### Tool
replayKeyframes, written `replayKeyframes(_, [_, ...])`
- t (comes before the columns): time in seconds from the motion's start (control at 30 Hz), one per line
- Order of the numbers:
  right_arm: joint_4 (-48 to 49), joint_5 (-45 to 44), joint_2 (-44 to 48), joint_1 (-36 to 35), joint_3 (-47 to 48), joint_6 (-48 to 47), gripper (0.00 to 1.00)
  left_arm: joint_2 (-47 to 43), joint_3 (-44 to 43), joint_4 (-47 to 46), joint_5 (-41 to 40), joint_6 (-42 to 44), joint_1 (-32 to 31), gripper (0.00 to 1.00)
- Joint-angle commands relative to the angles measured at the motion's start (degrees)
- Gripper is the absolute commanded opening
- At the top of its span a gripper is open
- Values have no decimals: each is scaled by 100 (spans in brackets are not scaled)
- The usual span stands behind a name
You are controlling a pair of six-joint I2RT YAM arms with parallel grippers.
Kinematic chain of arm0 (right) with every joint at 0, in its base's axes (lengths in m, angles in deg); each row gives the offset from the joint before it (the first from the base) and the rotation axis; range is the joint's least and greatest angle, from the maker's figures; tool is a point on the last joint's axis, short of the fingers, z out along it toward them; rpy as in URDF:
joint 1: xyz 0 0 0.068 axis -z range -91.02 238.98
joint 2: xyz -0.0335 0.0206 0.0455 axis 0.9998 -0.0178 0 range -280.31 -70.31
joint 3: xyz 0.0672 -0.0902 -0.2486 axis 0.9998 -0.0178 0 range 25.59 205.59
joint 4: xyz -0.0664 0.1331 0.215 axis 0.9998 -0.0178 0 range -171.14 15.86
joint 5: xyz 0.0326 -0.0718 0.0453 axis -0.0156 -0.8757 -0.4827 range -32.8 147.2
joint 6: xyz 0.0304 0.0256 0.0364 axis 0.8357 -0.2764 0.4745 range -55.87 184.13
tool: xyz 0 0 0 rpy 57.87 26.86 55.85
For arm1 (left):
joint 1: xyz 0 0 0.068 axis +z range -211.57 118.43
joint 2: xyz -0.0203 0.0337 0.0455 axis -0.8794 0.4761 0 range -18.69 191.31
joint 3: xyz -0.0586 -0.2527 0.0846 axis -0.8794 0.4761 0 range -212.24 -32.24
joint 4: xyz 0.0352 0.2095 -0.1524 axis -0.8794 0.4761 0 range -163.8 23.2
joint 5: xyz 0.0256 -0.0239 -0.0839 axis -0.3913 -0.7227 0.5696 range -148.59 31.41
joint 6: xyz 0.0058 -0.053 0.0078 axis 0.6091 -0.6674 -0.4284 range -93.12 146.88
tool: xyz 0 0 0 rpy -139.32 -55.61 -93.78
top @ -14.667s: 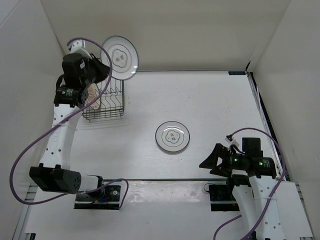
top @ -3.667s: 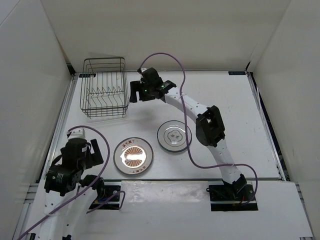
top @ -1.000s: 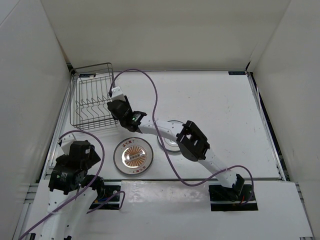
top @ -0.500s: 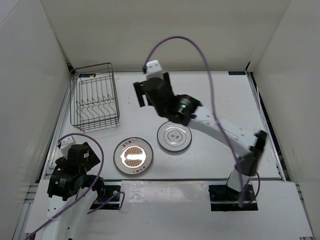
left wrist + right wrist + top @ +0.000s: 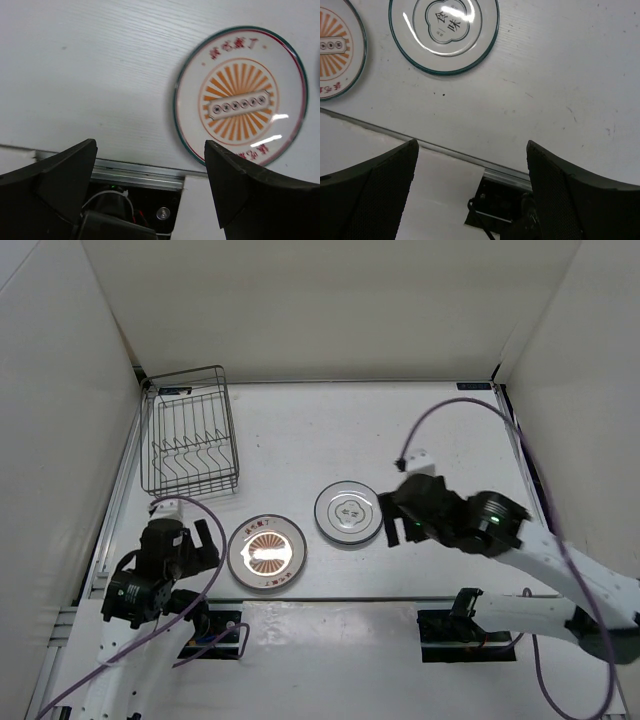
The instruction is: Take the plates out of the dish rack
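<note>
Right claw (image 5: 392, 523) spread, near ringed plate (image 5: 349, 512) edge.

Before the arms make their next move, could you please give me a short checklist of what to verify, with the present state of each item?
1. The dish rack holds no plate: ok, only bare wires show from above.
2. The sunburst plate lies flat on the table: ok.
3. The ringed plate lies flat, apart from the sunburst plate: ok.
4. Every plate is accounted for: cannot tell. Two plates show, and whether another lies under the ringed plate is not visible.
5. The left gripper is open and empty: ok.
6. The right gripper is open and empty: ok.
</note>
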Motion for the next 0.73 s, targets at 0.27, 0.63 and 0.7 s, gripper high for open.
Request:
replayKeyframes(0.27, [-484, -352, 2406, -5, -1499, 350, 90, 30, 441, -1351, 2553, 1347, -190, 100])
replayKeyframes(0.63, [271, -1311, 2018, -23, -2485, 244, 90, 161, 573, -1412, 2501, 1471, -305, 100])
replayKeyframes(0.7, [360, -1372, 2141, -5, -2573, 165, 90, 240, 591, -1430, 2580, 1488, -305, 100])
